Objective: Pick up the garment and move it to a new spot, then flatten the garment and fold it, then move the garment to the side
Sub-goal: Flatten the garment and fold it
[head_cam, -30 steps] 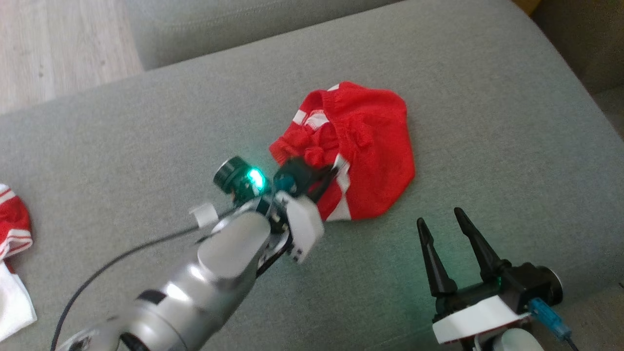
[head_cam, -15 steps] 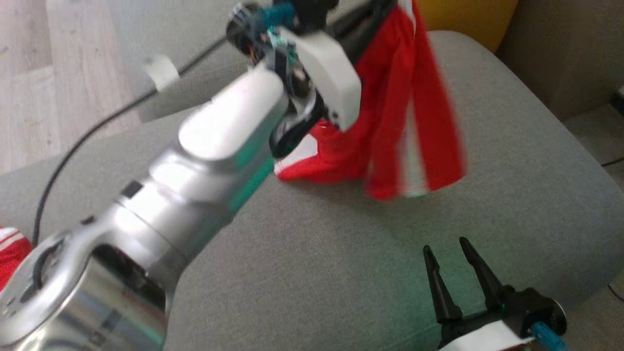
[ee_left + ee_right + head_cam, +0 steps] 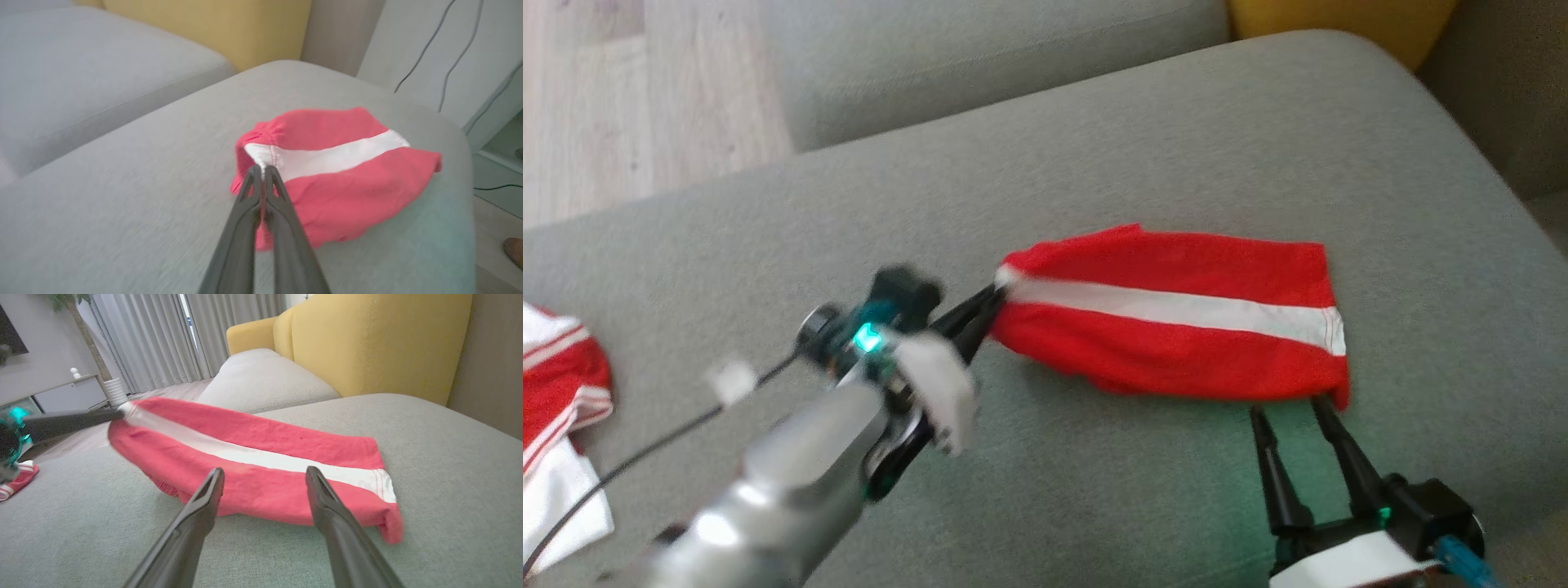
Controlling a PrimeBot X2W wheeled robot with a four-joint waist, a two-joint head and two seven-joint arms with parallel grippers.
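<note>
The left gripper (image 3: 992, 306) is clamped shut on the gathered waistband end of the red garment (image 3: 1176, 359), pinching it right where the white side stripe begins. From that pinch the cloth runs out long and fairly smooth across the grey sofa cushion (image 3: 1094, 147), stripe uppermost. It looks doubled on itself, with a slight bunch under the near side. The right gripper (image 3: 1286, 404) holds nothing; its fingers stand apart, tips just beside the garment's near edge close to the hem end, and I cannot tell whether they touch it. This reads as the set-down at the new spot turning into flattening. To do it well, the pinch should probably keep low and draw gently along the stripe to take out slack. The free gripper could take the hem corner so both ends spread the cloth rather than drag it. The hem end lies near the cushion's rounded right edge, so a pull that way risks spilling cloth over. Open cushion lies to the left, between the garment and the other red-and-white clothes (image 3: 556, 367).
</note>
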